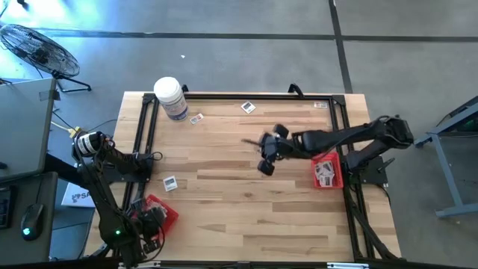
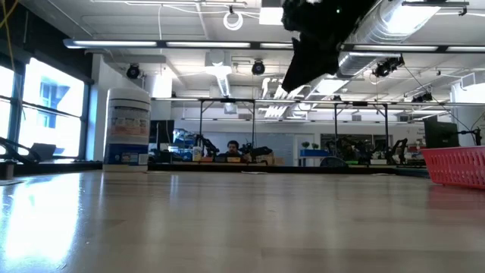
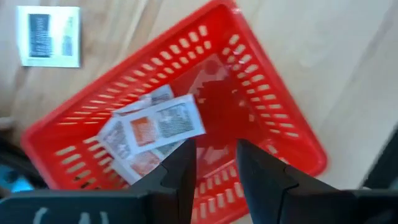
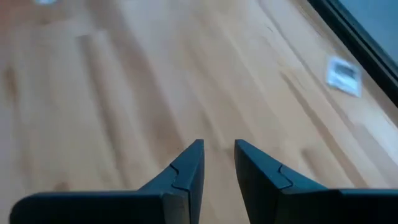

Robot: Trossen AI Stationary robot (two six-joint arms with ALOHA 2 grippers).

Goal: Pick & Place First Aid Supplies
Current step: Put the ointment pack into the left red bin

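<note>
Several small white packets lie flat on the wooden table: one near the left tray (image 1: 171, 182), one by the jar (image 1: 197, 118), two near the far edge (image 1: 248, 107) (image 1: 321, 104). My left gripper (image 1: 153, 217) (image 3: 214, 165) hovers open over the red tray (image 3: 273, 106) at the near left corner. That tray holds a few packets with orange and grey print (image 3: 155, 127). My right gripper (image 1: 267, 155) (image 4: 217, 158) is open and empty above the table's middle, and shows high up in the low view (image 2: 311, 45). A packet (image 4: 343, 74) lies ahead of it.
A large white jar (image 1: 172, 97) (image 2: 127, 125) stands at the far left. A second red tray (image 1: 326, 170) (image 2: 458, 167) with packets sits at the right edge under the right arm. A black frame (image 1: 149, 119) borders the table. Bare wood (image 1: 239, 202) spans the middle and near side.
</note>
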